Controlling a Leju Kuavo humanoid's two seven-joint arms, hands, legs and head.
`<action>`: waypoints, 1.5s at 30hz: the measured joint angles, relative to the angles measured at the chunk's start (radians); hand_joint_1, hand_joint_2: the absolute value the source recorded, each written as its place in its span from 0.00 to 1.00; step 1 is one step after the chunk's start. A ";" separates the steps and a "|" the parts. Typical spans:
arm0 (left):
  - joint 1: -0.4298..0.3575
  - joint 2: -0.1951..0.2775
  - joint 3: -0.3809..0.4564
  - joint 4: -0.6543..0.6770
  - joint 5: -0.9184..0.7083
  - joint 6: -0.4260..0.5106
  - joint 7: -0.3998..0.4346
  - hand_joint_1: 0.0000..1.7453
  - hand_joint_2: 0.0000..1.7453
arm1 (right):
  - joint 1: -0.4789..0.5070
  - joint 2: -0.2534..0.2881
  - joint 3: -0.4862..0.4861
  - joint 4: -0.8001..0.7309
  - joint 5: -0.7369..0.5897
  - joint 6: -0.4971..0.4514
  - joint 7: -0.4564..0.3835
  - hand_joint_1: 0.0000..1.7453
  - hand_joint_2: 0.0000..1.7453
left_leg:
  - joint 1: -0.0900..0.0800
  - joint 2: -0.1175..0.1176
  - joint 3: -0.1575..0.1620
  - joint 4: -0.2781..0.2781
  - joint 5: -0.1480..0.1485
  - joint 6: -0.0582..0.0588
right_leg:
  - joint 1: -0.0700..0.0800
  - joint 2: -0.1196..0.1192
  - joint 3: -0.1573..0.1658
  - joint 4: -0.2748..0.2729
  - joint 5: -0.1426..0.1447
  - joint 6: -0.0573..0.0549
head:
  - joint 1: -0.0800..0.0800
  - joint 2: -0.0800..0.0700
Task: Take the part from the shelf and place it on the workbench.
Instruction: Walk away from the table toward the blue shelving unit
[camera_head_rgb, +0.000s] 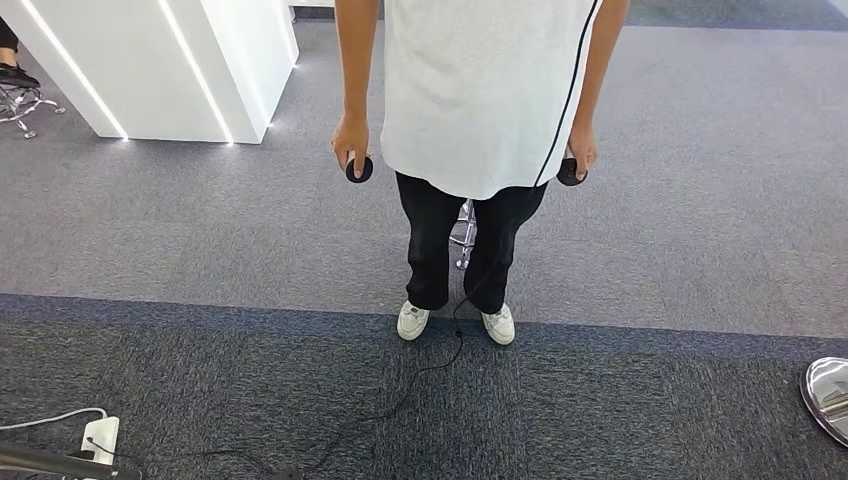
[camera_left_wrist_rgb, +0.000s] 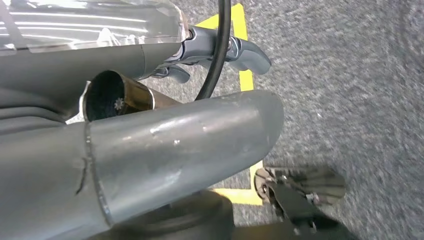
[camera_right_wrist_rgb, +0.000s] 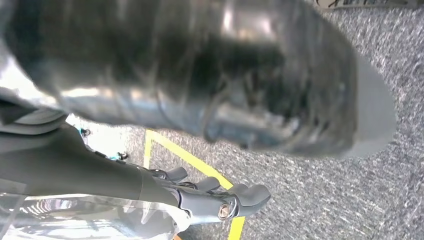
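Where the part, shelf and workbench lie cannot be told here.

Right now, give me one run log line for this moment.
scene: person on grey carpet, black controller in each hand | shelf, part: unseen | left robot hand: empty | right robot hand: empty

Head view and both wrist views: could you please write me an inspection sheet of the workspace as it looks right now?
Surface: grey carpet, with a darker band nearer the robot.
Job's things: nothing seen.
Clutter: white power strip; chrome object at the edge.
Hands: left hand and right hand hang above the carpet, fingers extended, holding nothing.
Cables: black cable trails from the person across the carpet; white cable lies by the power strip.
Surroundings: person facing the robot, a black controller in each hand; white counter; yellow floor tape.
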 joint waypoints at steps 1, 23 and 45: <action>0.000 0.000 0.000 0.000 0.000 0.000 0.000 0.00 0.00 | 0.001 0.000 0.000 0.000 0.000 0.000 0.002 0.00 0.00 | 0.001 0.004 0.000 -0.007 0.008 0.007 | -0.001 -0.008 -0.002 0.005 -0.007 0.005 | 0.000 0.000; 0.001 -0.002 -0.001 0.000 0.000 0.001 0.002 0.00 0.00 | -0.008 0.000 0.000 0.001 0.012 0.000 0.005 0.00 0.00 | 0.010 0.021 -0.145 0.290 -0.129 -0.038 | -0.004 -0.063 -0.011 -0.005 0.001 -0.026 | -0.002 0.000; -0.004 -0.002 -0.003 0.000 -0.002 0.000 0.005 0.00 0.00 | -0.008 0.003 0.000 0.002 0.019 0.000 0.002 0.00 0.25 | 0.000 0.037 -0.088 0.003 0.084 -0.012 | -0.008 -0.059 0.115 -0.021 -0.091 0.017 | -0.002 0.000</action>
